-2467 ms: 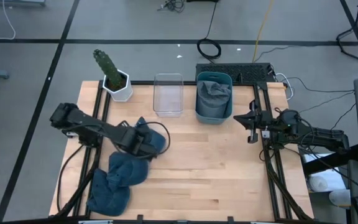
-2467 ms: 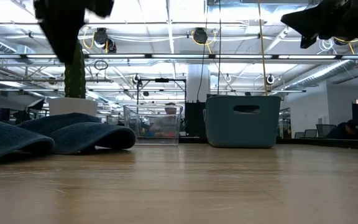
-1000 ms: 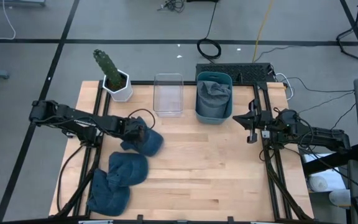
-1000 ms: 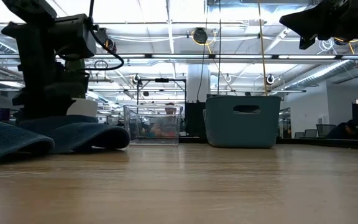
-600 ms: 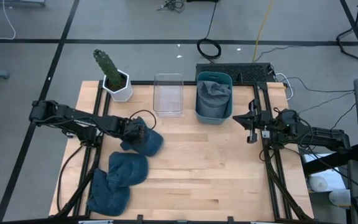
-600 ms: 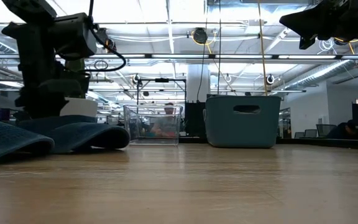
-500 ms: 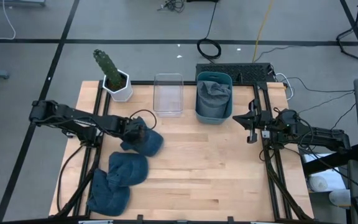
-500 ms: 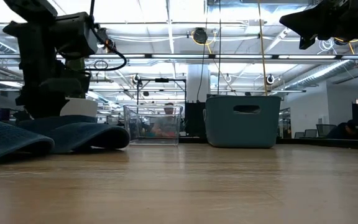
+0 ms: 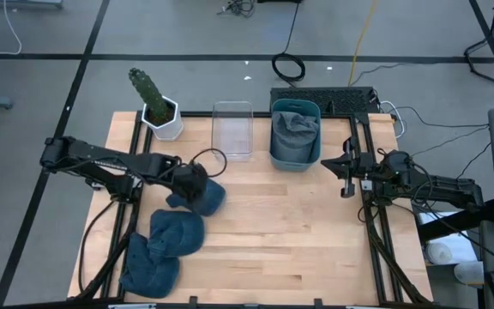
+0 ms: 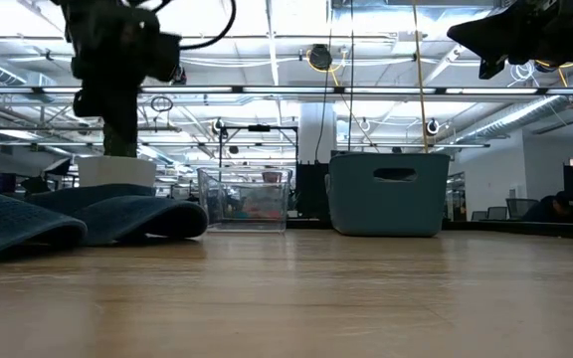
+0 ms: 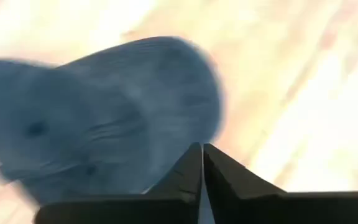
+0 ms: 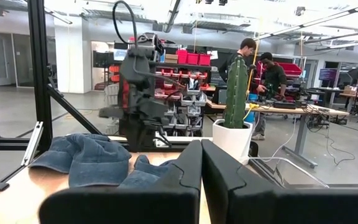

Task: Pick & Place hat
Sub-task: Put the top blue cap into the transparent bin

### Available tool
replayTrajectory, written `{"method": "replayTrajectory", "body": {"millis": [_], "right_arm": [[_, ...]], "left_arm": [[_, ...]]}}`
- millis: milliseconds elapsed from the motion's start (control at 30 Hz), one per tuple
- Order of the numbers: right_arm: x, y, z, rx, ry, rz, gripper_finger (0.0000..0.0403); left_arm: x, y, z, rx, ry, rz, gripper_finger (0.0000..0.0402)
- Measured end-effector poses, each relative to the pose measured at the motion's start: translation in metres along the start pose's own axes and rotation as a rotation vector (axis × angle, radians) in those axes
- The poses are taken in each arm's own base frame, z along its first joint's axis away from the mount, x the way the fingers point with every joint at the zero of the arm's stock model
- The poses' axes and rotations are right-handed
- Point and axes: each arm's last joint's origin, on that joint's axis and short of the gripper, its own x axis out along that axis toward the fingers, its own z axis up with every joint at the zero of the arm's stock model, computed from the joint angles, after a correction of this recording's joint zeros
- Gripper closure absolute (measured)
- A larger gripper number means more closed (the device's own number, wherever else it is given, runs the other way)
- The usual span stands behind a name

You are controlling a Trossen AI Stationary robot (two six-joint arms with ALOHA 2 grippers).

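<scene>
Left gripper (image 9: 194,183) above hat (image 9: 202,196) at table (image 9: 298,240) left-centre, fingers (image 11: 191,171) pressed together, holding nothing. Hat soft denim, light, floppy; you pinch brim or crown fold, expect sag. Right gripper (image 9: 346,166) parked at right edge, fingertips together, empty.

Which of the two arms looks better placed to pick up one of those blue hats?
The left. Its gripper hangs right over a blue hat, fingers shut and empty. The right gripper waits at the table's far right edge, away from the hats.
</scene>
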Motion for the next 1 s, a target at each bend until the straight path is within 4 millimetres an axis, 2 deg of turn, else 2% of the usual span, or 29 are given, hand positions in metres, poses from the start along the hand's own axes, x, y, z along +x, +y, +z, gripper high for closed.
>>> {"method": "replayTrajectory", "body": {"millis": [67, 200, 400, 567, 767, 900, 1000], "right_arm": [[0.000, 0.000, -0.001, 0.000, 0.006, 0.000, 0.0403], [0.000, 0.000, -0.001, 0.000, 0.005, 0.000, 0.0403], [0.000, 0.000, -0.001, 0.000, 0.005, 0.000, 0.0403], [0.000, 0.000, -0.001, 0.000, 0.005, 0.000, 0.0403], [0.000, 0.000, 0.000, 0.000, 0.005, 0.000, 0.0403], [0.000, 0.000, -0.001, 0.001, 0.005, 0.000, 0.0403], [0.000, 0.000, -0.001, 0.000, 0.005, 0.000, 0.0403]], "left_arm": [[0.000, -0.003, 0.000, 0.019, 0.003, -0.030, 0.0360], [0.005, 0.000, -0.005, 0.005, -0.011, 0.016, 0.0304], [0.020, 0.012, -0.015, -0.010, -0.004, 0.090, 0.0205], [0.032, 0.024, -0.025, -0.053, -0.009, 0.166, 0.0155], [0.045, 0.029, -0.030, -0.071, -0.021, 0.115, 0.0140], [0.052, 0.036, -0.034, -0.106, -0.023, 0.119, 0.0160], [0.053, 0.039, -0.033, -0.134, -0.013, 0.114, 0.0191]]}}
